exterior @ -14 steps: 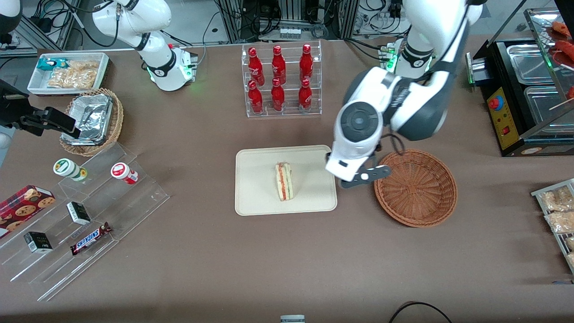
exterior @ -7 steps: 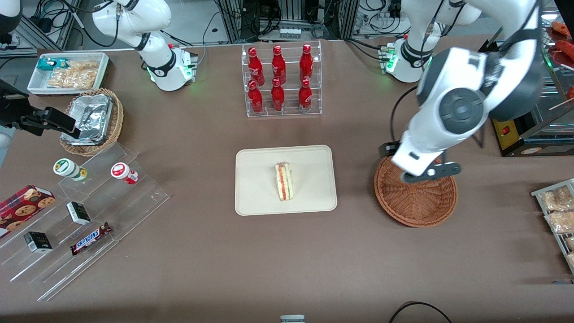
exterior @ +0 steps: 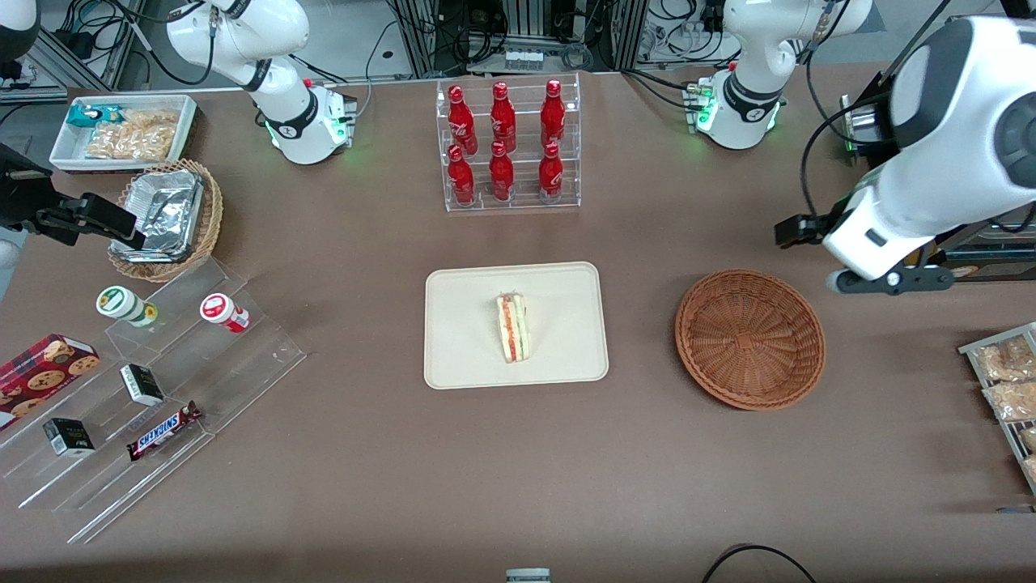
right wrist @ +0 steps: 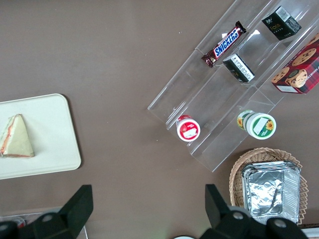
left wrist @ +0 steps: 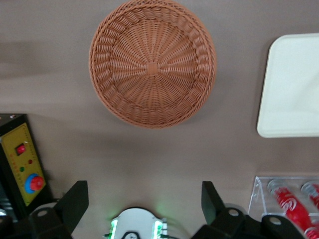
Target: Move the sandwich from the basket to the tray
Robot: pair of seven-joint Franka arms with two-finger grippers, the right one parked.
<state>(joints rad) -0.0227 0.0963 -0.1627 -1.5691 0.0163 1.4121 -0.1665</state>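
The sandwich (exterior: 511, 327) stands on its edge near the middle of the tray (exterior: 461, 356), filling stripes facing up. Toward the working arm's end lies the basket (exterior: 750, 338), with nothing in it. The gripper (left wrist: 144, 201) hangs high above the table near the basket's rim, well apart from the sandwich, its fingers (left wrist: 75, 200) spread wide and holding nothing.

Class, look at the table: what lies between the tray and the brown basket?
Only bare brown tabletop separates the tray from the basket, as the front view shows. The open gripper hovers apart, toward the working arm's end.
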